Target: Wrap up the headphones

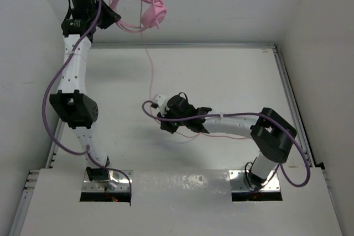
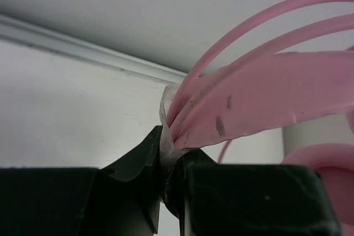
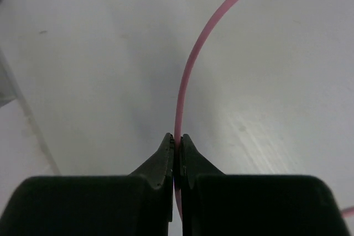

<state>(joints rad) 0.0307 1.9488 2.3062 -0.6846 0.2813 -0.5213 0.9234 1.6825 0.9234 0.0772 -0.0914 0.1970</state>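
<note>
Left tool point(image 1: 110, 17) is clenched on the headphones point(image 1: 149, 3), and its wrist view shows what sits in the grip. The two dark jaws of the left tool point(image 2: 168, 153) are pressed together on the end of the flat pink headband point(image 2: 265, 95). A bit of whitish padding shows at the pinch. Two thin pink strands point(image 2: 260, 17) rise out of the same pinch and arc away to the right. From above, the left arm reaches to the far left corner. It holds the headphones up off the counter point(image 1: 221, 75), so they appear against the back wall point(image 1: 221, 4), beyond the far rail point(image 1: 193, 45). Two round earcups hang at the right side of the headband, one facing down and toward the arms.

The cord point(image 1: 149, 70) drops from the headphones and runs down across the counter toward the middle. There the right tool point(image 1: 158, 103) grasps it. In the right wrist view the right tool point(image 3: 176, 143) has its jaws shut tight on the cord point(image 3: 191, 70). The cord climbs from the tips and bends off to the upper right. A further thin length of it lies on the counter under the right forearm. Each arm carries a purple cable point(image 1: 52, 92) looped along it, thicker than the cord.
</note>
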